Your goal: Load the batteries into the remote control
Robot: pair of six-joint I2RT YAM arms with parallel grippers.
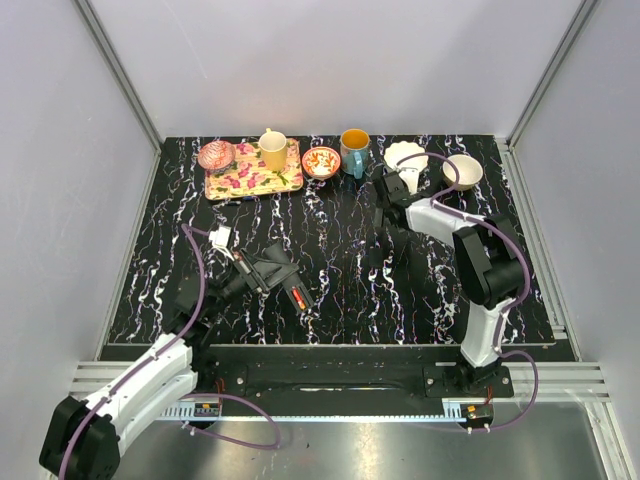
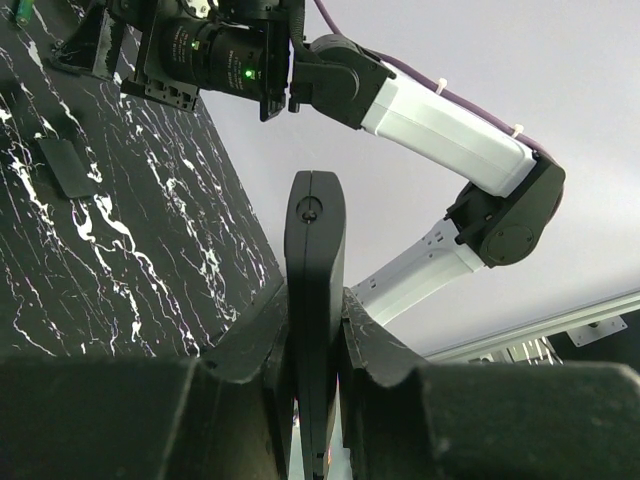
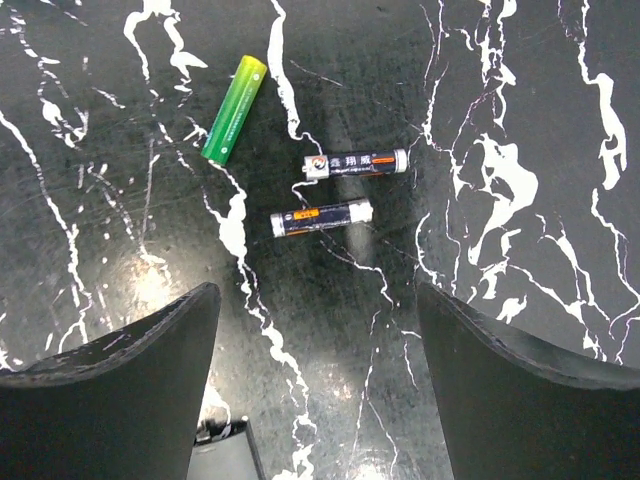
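Top cam: seeing remote control pinched in left gripper, left of table centre, toward the near edge. Long axis diagonal, red-marked free end pointing near-right. Placing right gripper well apart from it, right of centre, aimed down at the marble table. Can't pick out batteries here; lost in the pattern.

Left wrist: clamped tight on remote control, left gripper fully closed on it. Seen edge-on, long axis running straight out past the tips. Spotting right arm beyond, and a flat dark rectangle on the table. Possibly the battery cover, can't confirm.

Right wrist: fingers spread wide, nothing between, right gripper hovering. Counting three cells on the table just ahead of the tips: green battery, upper black battery, lower black battery. Black pair near-parallel, long axes running roughly finger to finger. Green one steeply tilted, off toward frame left.

Judging right arm the nearer one, left being occupied. Closing as-is would likely hit a black cell end-on, so probably needs a wrist roll to put the jaws across the long axis.
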